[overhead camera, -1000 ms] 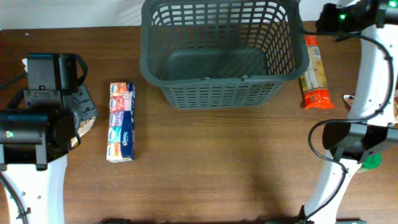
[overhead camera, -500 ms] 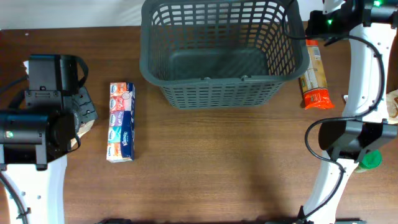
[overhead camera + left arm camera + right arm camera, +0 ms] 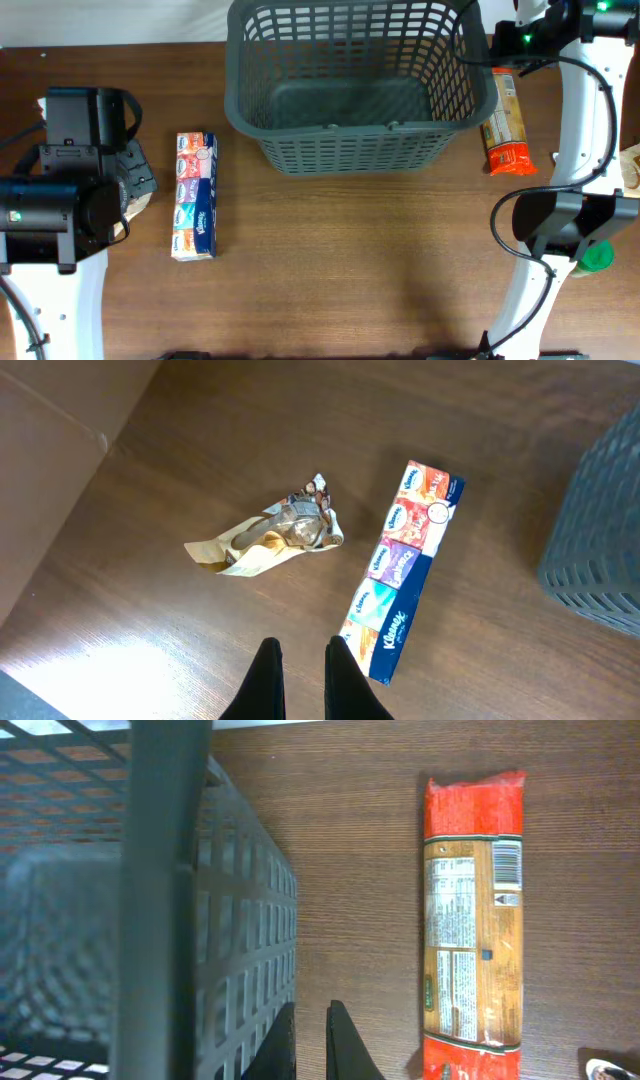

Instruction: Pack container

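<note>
container: I read dark grey, slotted lattice
tissue pack: orange, purple, teal, blue panels
long packet: red ends, tan middle
crumpled wrapper: cream
worktop: brown wood grain

A robot lab bench: white arms flank a wood-grain table with a shopping basket and packets

The basket stood upright at the far middle of the table, mouth up. Dark grey plastic, rectangular, rounded corners, slotted lattice walls, thick rim. Its solid bottom lay bare in full view.
</note>
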